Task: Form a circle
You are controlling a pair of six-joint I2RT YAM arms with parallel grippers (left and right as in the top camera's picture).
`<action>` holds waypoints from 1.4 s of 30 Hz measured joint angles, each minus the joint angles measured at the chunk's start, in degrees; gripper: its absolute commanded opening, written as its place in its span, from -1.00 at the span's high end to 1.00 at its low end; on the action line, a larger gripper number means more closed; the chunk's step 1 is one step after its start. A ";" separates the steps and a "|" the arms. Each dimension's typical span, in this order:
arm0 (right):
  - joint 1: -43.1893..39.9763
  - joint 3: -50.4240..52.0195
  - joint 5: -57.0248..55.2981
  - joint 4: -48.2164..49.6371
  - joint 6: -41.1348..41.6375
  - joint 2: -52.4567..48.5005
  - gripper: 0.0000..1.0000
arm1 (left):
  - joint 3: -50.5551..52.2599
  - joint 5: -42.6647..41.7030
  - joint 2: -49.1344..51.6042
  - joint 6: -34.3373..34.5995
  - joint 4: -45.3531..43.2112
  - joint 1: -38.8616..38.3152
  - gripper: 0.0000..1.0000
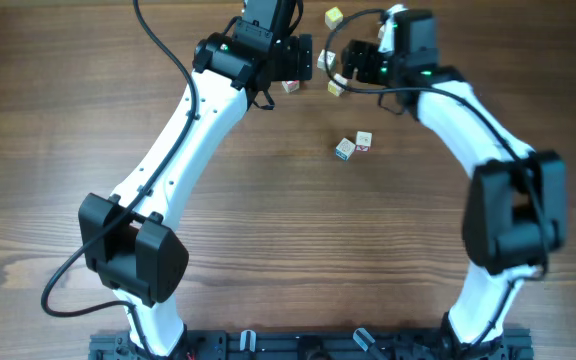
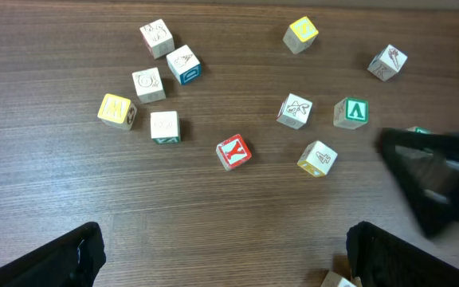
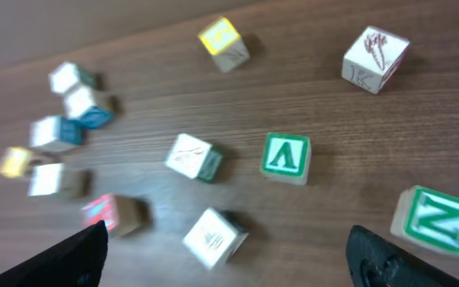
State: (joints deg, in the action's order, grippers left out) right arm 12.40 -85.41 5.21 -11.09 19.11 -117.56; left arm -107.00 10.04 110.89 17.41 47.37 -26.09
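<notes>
You have the left fingers (image 2: pixel 62 259) and the right fingers (image 3: pixel 405 259) both spread wide and empty over the bench (image 2: pixel 54 183), with the circle (image 2: pixel 147 84) of five blocks bunched left of the red Y block (image 2: pixel 233 151), well apart from the green A block (image 2: pixel 351 112), the green N block (image 3: pixel 441 221) and the K block (image 3: pixel 375 59).

Letter cubes (image 2: pixel 233 151) across table (image 2: pixel 213 231)

From overhead the left arm (image 1: pixel 183 130) and right arm (image 1: pixel 458 110) cover most cubes, and the faces of the two loose cubes (image 1: pixel 344 149) are too small to read; in the left wrist view the right gripper (image 2: pixel 433 179), a dark blur, hides all but a sliver of a green cube (image 2: pixel 417 131); a pale cube (image 2: pixel 337 279) is cut by the bottom edge; in the right wrist view the circle (image 3: pixel 54 131) and a red cube (image 3: pixel 102 211) are smeared, letters unreadable.
</notes>
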 measured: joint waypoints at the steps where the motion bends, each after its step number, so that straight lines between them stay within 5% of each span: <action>1: 0.26 -0.74 -1.33 0.85 -0.02 -1.64 -0.83 | 0.00 0.00 0.00 0.00 0.02 0.00 -1.00; 18: 0.42 -7.26 -6.80 9.94 1.44 -16.48 -0.50 | 0.00 0.00 0.00 0.00 -0.02 0.00 -1.00; 23: 0.42 -7.32 -6.82 11.63 1.81 -17.38 -0.32 | 0.00 0.00 0.00 0.00 0.00 0.00 -1.00; 28: 0.42 -7.34 -6.80 12.81 1.97 -17.38 0.14 | 0.00 0.00 -0.02 0.00 0.00 0.00 -1.00; 42: 0.44 -7.67 -8.09 10.56 0.85 -16.70 0.49 | 0.00 0.00 0.00 0.00 0.00 0.00 -1.00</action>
State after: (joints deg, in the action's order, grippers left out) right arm 12.84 -93.08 -2.87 -0.54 19.97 -134.26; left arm -107.00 10.04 110.89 17.41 47.37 -26.09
